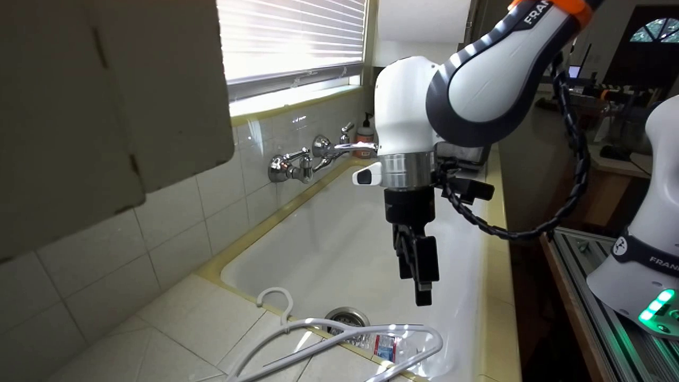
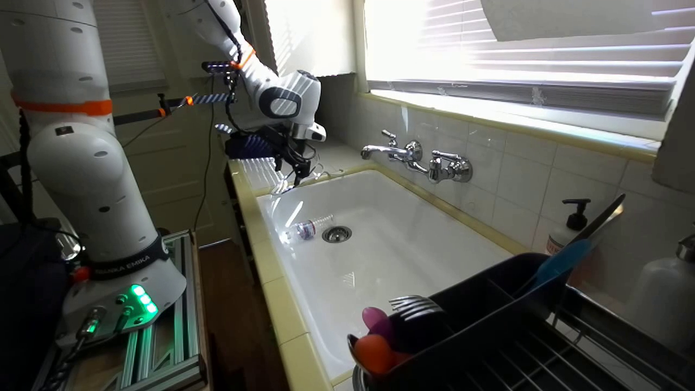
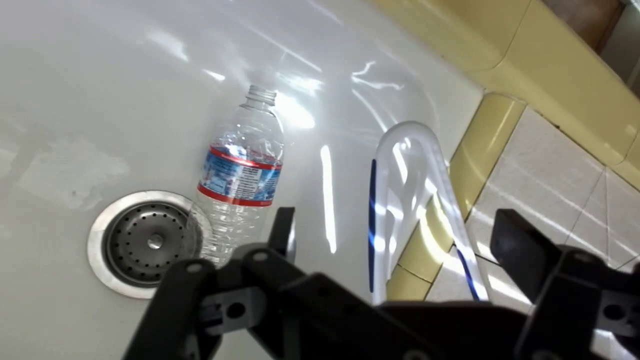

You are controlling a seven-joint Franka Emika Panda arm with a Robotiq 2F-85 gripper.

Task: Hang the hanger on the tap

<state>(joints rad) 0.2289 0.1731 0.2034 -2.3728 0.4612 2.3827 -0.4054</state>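
Your hand (image 3: 402, 235) is spread, gripping nothing. The hanger (image 1: 350, 333) lies near, the far tap (image 1: 328, 152) is bare. Remaining: grasp, carry, hang.

The forearm (image 1: 493, 87) slopes down to an upright wrist (image 1: 404, 109), and the jaws point downward, parted wide.

A white hanger (image 1: 347, 333) overhangs the sink (image 1: 329, 254), the chrome tap (image 2: 408, 155) apart.

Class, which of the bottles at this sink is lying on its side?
The clear bottle in the sink, by the drain. It lies flat, while the black-topped pump bottle and the white pump bottle both stand upright.
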